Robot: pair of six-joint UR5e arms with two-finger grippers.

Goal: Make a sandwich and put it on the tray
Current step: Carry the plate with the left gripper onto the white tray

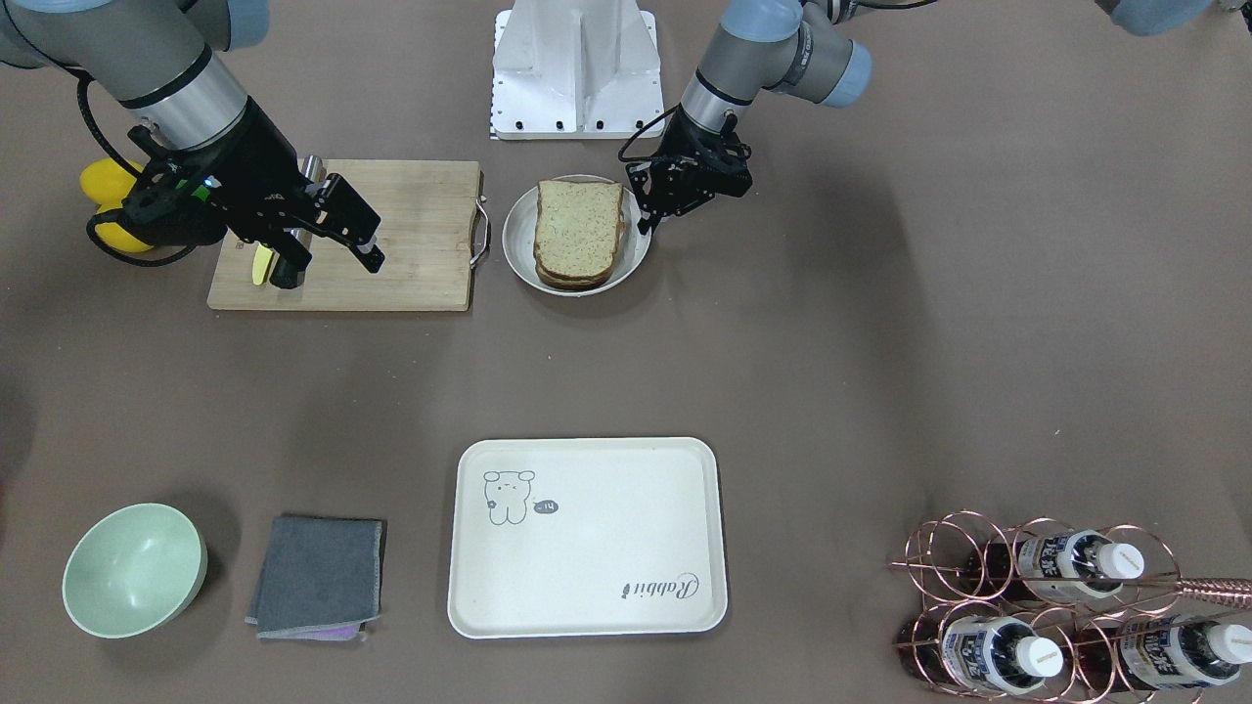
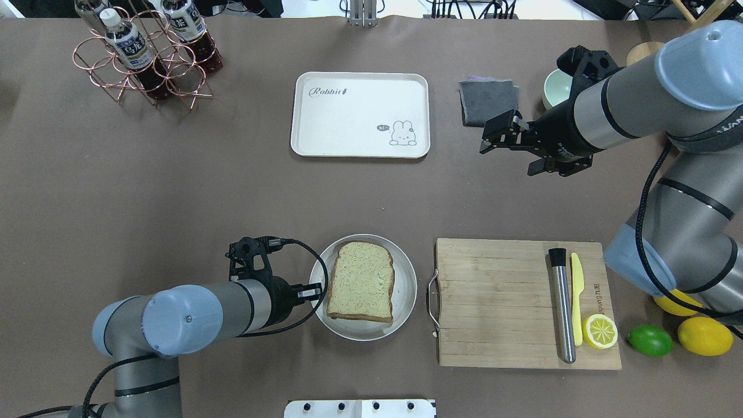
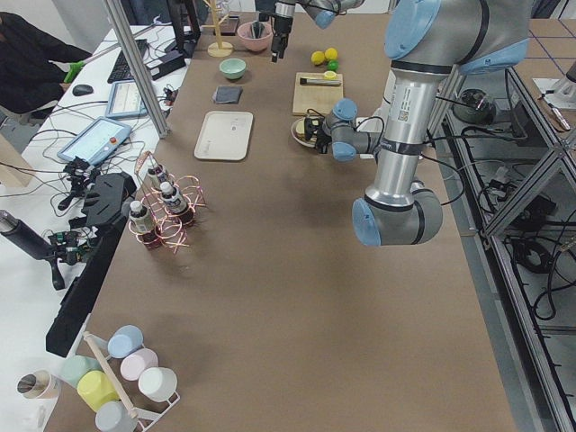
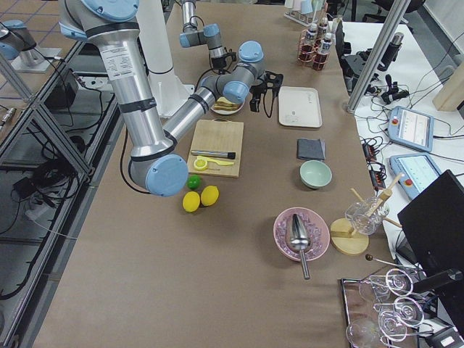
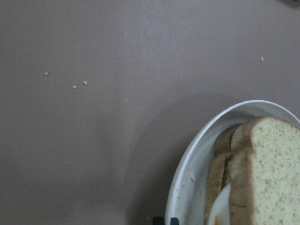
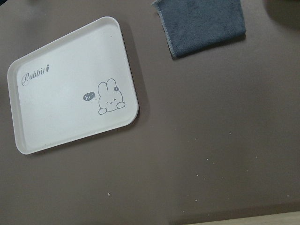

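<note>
Left gripper (image 1: 648,221): by the table's robot-side edge, fingertips nearly together astride the plate (image 2: 409,273) rim, apparently pinching it.
Sandwich (image 2: 361,281): on that plate, with the egg (image 5: 218,211) peeking out between the slices.
Right gripper (image 1: 331,266): fingers apart, empty, raised beyond the cutting board (image 2: 493,302).
Tray (image 2: 360,116): bare, well apart from the plate, toward the far edge.
Risk: a one-sided rim pinch may tip the plate on lifting, and the loose top slice could slide off.
Count: two slices, one egg, one plate, one tray.
</note>
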